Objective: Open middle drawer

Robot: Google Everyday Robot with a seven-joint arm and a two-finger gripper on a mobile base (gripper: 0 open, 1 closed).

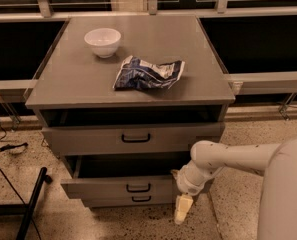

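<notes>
Cabinet (78,79): standing with its top drawer (88,140) also ajar.
Middle drawer (103,189): sitting pulled out beneath the top drawer.
Gripper (183,210): hanging downward off that drawer's right front corner, away from the handle (138,187); spread or pressed together, I cannot tell.
Risk: the arm is likely risking a knock that nudges the drawer back.
Bag (148,74): showing no readable print.

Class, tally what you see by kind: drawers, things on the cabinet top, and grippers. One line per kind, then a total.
3 drawers: top drawer, middle drawer, bottom drawer
1 bowl
1 bag
1 gripper, low by the middle drawer's right end
Total: 6
</notes>
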